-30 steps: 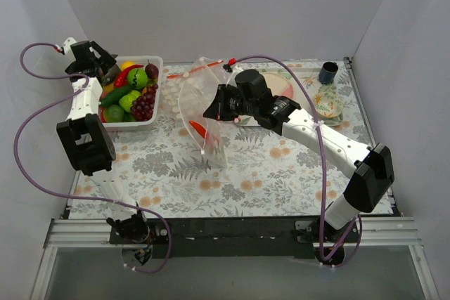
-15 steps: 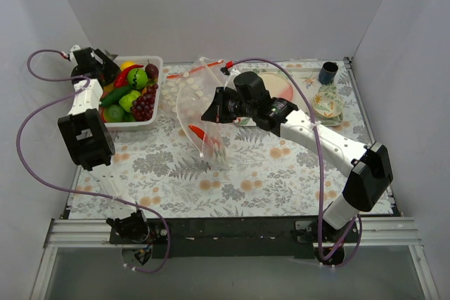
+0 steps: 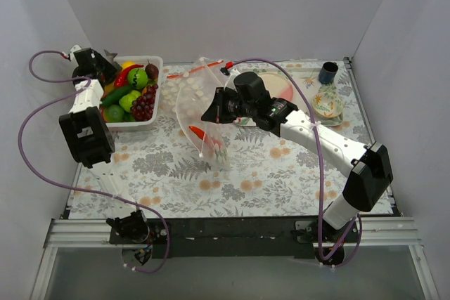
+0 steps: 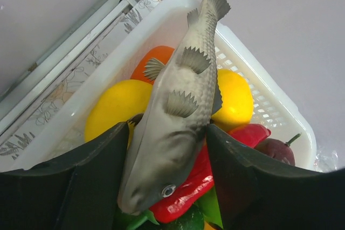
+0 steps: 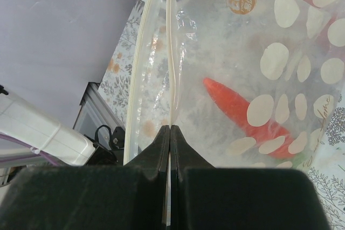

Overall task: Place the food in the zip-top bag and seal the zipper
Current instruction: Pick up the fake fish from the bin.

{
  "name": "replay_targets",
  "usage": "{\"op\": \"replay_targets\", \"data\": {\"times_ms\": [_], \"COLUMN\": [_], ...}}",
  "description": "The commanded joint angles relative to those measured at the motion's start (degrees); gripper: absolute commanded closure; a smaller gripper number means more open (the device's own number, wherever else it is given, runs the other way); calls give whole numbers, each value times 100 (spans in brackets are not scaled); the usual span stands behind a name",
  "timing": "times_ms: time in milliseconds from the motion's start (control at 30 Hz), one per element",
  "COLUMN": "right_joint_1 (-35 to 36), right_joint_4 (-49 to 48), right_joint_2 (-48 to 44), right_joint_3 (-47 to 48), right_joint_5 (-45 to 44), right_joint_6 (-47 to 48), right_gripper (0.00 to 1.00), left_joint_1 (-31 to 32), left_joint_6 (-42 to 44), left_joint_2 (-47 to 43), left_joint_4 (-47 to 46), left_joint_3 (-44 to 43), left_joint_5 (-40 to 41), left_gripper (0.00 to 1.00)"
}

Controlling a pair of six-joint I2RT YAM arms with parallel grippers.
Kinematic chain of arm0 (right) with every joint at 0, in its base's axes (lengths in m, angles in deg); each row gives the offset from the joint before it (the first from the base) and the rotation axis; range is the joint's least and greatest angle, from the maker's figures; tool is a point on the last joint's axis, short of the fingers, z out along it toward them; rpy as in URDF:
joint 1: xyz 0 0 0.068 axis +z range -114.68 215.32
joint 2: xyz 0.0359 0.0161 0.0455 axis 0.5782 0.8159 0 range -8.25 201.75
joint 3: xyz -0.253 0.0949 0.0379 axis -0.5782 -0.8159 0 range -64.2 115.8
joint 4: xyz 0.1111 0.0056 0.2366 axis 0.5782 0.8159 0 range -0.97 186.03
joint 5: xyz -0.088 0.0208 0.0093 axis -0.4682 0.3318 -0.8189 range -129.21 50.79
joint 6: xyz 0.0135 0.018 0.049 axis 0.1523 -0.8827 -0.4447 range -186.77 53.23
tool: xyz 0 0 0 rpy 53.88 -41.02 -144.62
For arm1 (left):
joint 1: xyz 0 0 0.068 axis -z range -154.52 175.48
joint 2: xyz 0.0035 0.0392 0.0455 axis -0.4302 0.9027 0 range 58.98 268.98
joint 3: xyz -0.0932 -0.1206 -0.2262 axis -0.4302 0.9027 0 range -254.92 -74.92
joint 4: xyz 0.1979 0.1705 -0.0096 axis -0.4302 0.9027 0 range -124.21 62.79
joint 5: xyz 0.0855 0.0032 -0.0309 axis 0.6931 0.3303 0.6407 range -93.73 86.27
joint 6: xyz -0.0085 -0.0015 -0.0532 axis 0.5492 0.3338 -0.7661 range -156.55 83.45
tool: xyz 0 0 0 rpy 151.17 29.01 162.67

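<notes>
Fingers (image 4: 81, 187) of our left hand (image 4: 167, 126) grip the grey fish (image 4: 178, 100) above the basket (image 4: 259, 98) at ten o'clock. Our right hand (image 5: 170, 129) pinches the zip-top bag (image 5: 259, 74) by its mouth.

The floral-covered table (image 3: 246, 187) bears a white basket (image 3: 138, 124), plate (image 3: 281, 88), bowl (image 3: 336, 112) and cup (image 3: 328, 73).

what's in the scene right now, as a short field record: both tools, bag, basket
left tool: fingers against both flanks of the grey fish, over the white basket
right tool: shut on the mouth edge of the zip-top bag, holding it up
in bag: one carrot
zipper: open, not sealed
</notes>
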Motion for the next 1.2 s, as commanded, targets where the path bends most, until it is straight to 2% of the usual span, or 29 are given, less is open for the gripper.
{"op": "replay_targets", "data": {"times_ms": [0, 167, 367, 600, 833, 1033, 1067, 1167], "right_joint_1": [29, 29, 29, 29, 29, 29, 29, 28], "right_joint_4": [-166, -87, 71, 168, 247, 325, 396, 484], "right_joint_2": [7, 25, 34, 104, 183, 341, 385, 491], "right_joint_3": [125, 204, 240, 327, 442, 661, 810, 1004], "right_joint_5": [34, 8, -115, -177, -405, -669, -713, -862], "right_joint_6": [90, 99, 170, 205, 293, 310, 328, 345], "right_gripper": [99, 99, 99, 99, 99, 99, 99, 99], "left_joint_1": [-9, -17, -8, -8, -9, -9, -8, 0], "left_joint_6": [5, 5, -13, -39, -425, -1067, -1137, -1340], "left_joint_2": [-39, -74, -311, -680, -1733, -3306, -3587, -4554], "left_joint_4": [-54, -63, -27, 17, 104, 412, 369, 342], "left_joint_3": [-197, -328, -557, -716, -154, 1013, 1477, 2122], "left_joint_5": [-151, -222, -222, -387, -810, -1627, -1819, -2628], "left_gripper": [45, 71, 82, 83, 85, 86, 86, 86]}}
